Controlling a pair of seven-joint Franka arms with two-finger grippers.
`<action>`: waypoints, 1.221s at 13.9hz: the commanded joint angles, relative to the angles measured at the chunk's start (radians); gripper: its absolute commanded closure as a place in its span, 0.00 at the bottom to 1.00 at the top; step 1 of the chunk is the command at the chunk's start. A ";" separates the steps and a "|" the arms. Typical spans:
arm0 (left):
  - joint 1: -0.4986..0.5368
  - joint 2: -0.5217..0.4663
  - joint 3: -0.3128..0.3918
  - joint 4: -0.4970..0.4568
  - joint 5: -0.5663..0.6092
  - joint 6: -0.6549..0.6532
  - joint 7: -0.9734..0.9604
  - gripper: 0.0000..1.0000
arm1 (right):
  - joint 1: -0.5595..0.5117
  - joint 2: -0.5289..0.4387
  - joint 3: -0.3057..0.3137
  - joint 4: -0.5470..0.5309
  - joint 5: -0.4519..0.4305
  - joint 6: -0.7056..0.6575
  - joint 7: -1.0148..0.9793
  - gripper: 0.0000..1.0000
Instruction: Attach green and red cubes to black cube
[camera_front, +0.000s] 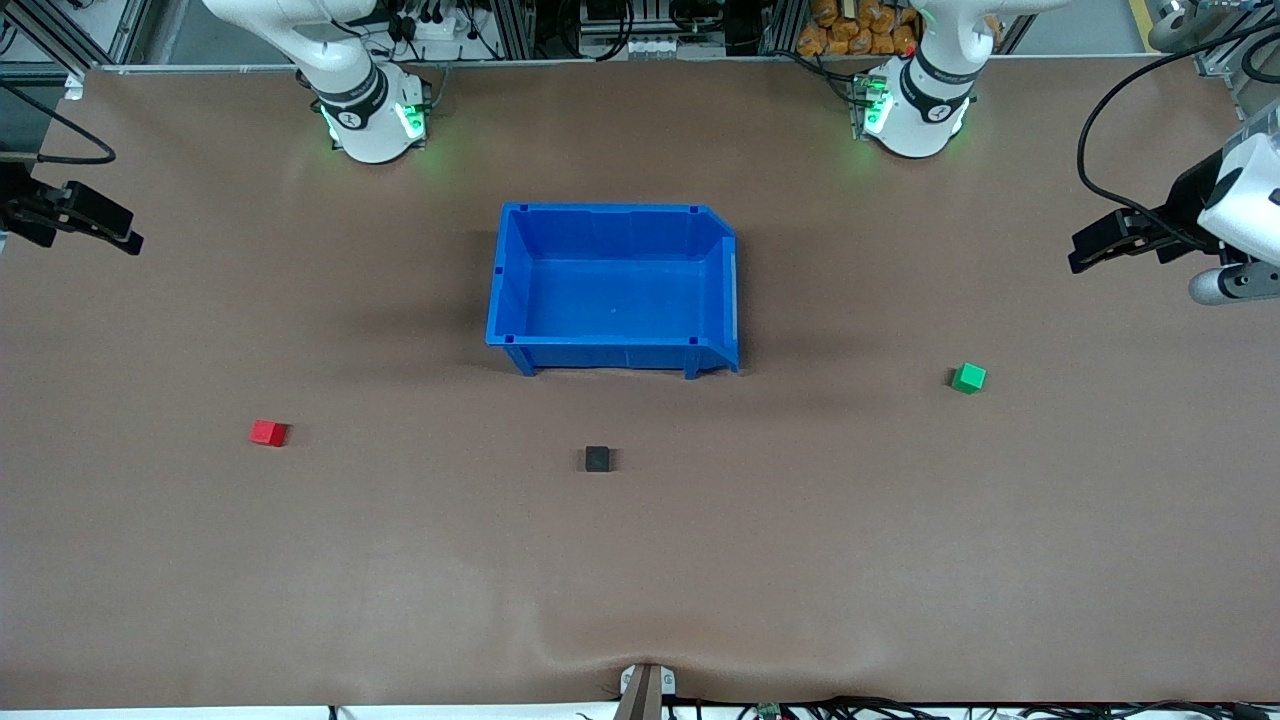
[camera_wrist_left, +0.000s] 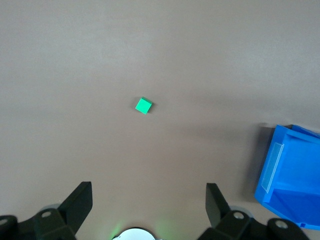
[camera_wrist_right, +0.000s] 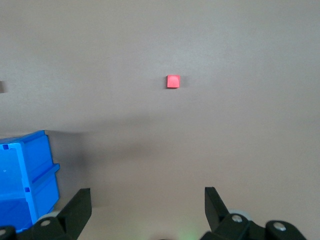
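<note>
- Black cube (camera_front: 597, 459): low centre of the front view, alone on the brown table (camera_front: 640, 580), nearer the camera than the blue bin (camera_front: 612, 352); touching nothing.
- Green cube (camera_front: 968, 378): right of centre in the front view; middle of the left wrist view (camera_wrist_left: 144, 105), sitting skewed.
- Red cube (camera_front: 268, 433): left of centre in the front view; upper middle of the right wrist view (camera_wrist_right: 173, 81).
- Probably light, rigid and smooth; likely to skid if nudged sideways. Best pinched across two opposite flat sides, squared to the faces.
- Left gripper (camera_front: 1110, 243): at the right edge of the frame, in the air, spread wide, empty.
- Right gripper (camera_front: 85, 222): at the left edge, likewise spread and empty; both arms waiting.
</note>
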 joint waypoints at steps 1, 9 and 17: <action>-0.006 0.012 0.000 0.020 0.016 -0.013 0.020 0.00 | -0.016 -0.003 0.009 -0.008 -0.007 -0.001 -0.002 0.00; -0.006 0.013 0.000 0.019 0.016 -0.013 0.022 0.00 | -0.029 0.017 0.009 -0.006 -0.005 0.000 0.000 0.00; -0.004 0.020 -0.002 0.016 0.014 -0.013 0.023 0.00 | -0.026 0.021 0.009 -0.005 -0.005 -0.001 0.001 0.00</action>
